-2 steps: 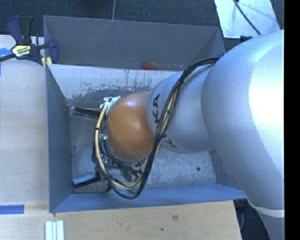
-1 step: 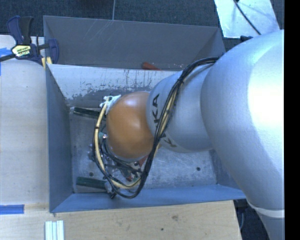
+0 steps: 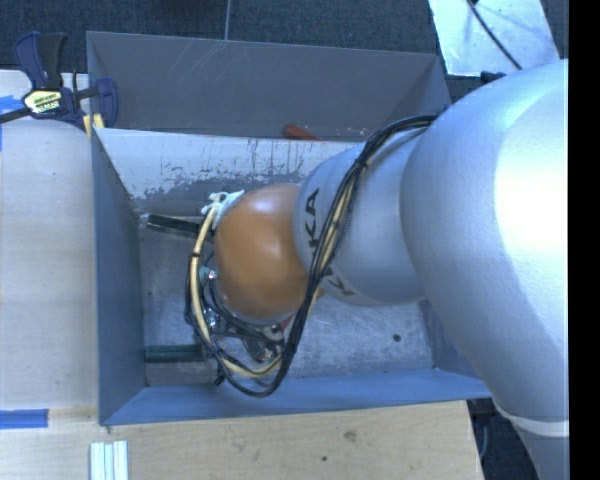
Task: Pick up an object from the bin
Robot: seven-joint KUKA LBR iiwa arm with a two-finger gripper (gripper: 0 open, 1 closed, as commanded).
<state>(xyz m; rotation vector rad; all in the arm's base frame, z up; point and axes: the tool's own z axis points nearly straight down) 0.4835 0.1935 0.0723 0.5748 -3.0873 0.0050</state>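
Note:
My gripper (image 3: 238, 334) is low in the left half of the bin, mostly hidden under the orange wrist cover and its cables. Just left of it, a dark green flat bar (image 3: 172, 353) lies along the bin's front left corner, its right end reaching under the cables. A thin black rod (image 3: 170, 224) lies on the floor at the back left, pointing toward the cover. What sits directly under the gripper is hidden.
A small red-orange thing (image 3: 302, 131) rests high on the back slope of the bin. The arm's thick silver body covers the right half of the bin. Bare grey floor shows at the left and along the front right.

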